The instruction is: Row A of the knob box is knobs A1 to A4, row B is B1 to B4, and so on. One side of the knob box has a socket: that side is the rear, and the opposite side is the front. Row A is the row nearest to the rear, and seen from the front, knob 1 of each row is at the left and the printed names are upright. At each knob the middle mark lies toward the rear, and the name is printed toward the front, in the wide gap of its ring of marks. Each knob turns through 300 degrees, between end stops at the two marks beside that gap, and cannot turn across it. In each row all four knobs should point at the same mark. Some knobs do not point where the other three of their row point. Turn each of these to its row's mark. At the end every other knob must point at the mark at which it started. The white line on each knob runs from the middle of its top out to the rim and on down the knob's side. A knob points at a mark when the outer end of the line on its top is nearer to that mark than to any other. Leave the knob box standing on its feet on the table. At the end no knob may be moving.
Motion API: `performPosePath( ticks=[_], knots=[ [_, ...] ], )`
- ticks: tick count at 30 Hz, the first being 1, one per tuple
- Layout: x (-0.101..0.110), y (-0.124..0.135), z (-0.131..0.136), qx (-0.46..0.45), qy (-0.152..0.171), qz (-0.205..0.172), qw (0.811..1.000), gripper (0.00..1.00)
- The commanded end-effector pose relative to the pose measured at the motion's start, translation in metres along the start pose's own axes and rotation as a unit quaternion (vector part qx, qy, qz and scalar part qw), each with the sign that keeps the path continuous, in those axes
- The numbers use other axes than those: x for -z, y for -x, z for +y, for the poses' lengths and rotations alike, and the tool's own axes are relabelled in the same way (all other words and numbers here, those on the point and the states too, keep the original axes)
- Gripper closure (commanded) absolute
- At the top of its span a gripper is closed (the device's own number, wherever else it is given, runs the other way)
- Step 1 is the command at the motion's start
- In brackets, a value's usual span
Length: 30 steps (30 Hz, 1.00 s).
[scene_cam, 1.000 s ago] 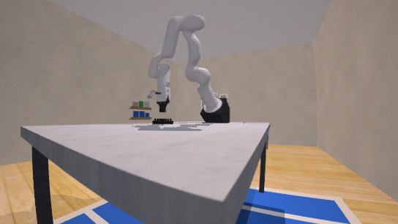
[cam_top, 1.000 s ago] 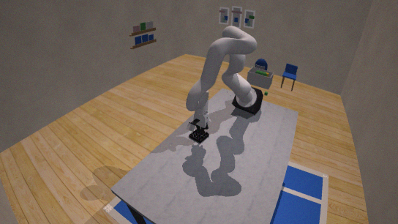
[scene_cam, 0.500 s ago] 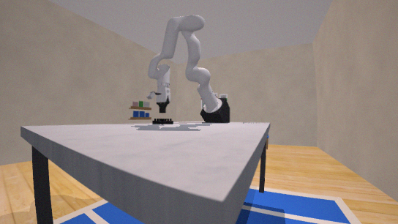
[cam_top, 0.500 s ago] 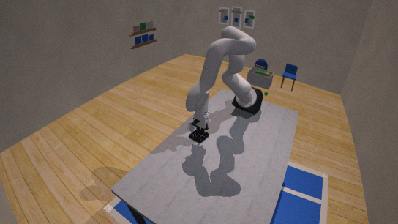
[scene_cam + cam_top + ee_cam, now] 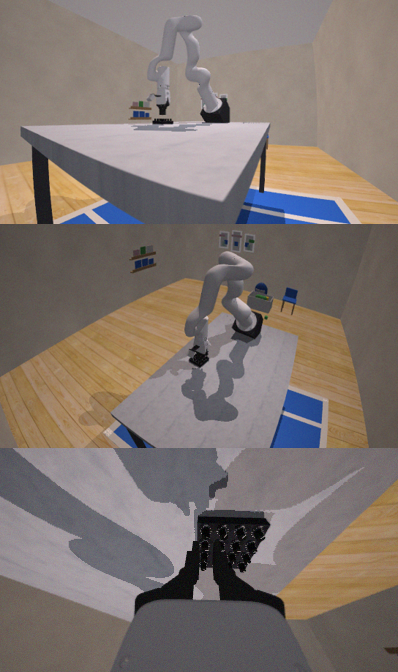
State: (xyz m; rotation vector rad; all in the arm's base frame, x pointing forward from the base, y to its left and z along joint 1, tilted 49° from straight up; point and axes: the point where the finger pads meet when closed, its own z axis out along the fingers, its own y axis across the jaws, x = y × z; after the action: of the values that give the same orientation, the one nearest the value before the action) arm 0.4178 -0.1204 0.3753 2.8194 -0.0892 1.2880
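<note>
The black knob box (image 5: 199, 360) (image 5: 162, 121) (image 5: 232, 518) stands on its feet on the grey table (image 5: 249, 389) (image 5: 146, 146) (image 5: 75, 503), near the table's left edge in the top view. Its knobs are small and dark, and I cannot read their white lines. My gripper (image 5: 200, 352) (image 5: 162, 113) (image 5: 206, 549) points straight down and hangs a little above the box, over its near left corner as the wrist view shows it. The fingers stand a narrow gap apart, and a column of knobs shows through that gap below them. They touch nothing.
The arm's black base (image 5: 249, 326) (image 5: 216, 114) sits at the far end of the table. On the floor beyond stand a grey bin (image 5: 260, 301) and a blue chair (image 5: 290, 297). The wood floor (image 5: 345, 563) shows just past the table edge beside the box.
</note>
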Motion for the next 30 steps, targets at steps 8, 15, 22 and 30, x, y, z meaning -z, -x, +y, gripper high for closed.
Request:
performPosePath(
  ticks=[8,15,22,30],
  knots=[
    [-0.013,-0.001,0.000,0.000,0.001,0.003,1.000,0.81],
    [-0.019,-0.001,0.000,0.000,0.001,0.003,1.000,0.81],
    [-0.021,-0.001,0.000,0.000,0.001,0.003,1.000,0.81],
    [-0.022,-0.001,0.000,0.000,0.001,0.003,1.000,0.81]
  ],
)
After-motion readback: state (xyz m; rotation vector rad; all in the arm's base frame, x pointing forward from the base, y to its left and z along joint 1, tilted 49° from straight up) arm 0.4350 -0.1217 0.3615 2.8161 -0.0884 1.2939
